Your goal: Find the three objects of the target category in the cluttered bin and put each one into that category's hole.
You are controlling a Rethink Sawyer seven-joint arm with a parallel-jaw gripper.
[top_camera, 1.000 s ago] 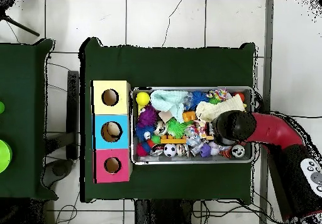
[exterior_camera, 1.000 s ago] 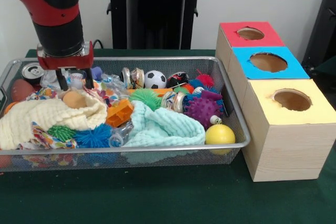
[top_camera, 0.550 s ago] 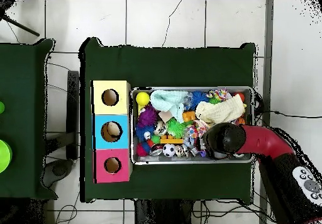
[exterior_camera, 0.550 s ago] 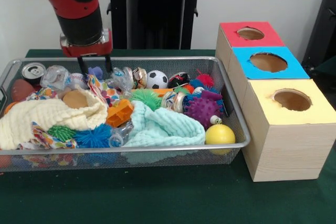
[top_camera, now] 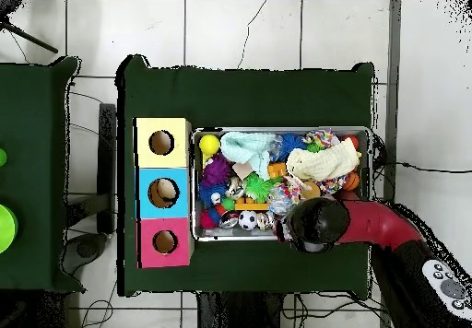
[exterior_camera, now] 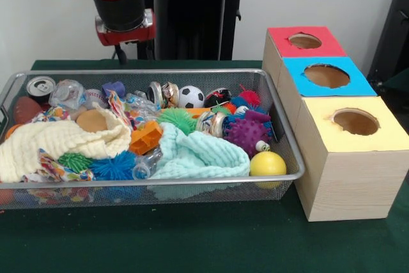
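Front view: the pincer [exterior_camera: 134, 53] hangs above the bin's [exterior_camera: 291, 158] far rim; whether open or closed, I cannot tell.
Overhead view: arm [top_camera: 318, 221] covers that rim; targets presumably sit in the clutter, so pick an exposed one.

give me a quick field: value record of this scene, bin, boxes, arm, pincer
bin: wire mesh tray crammed with toys, cans and cloths
front of bin: smooth yellow ball, mint knitted cloth, cream knitted cloth
boxes: wooden boxes topped red, blue and yellow, one round hole each
arm: red and black arm above the bin's back edge
pincer: pincer raised, holding nothing visible
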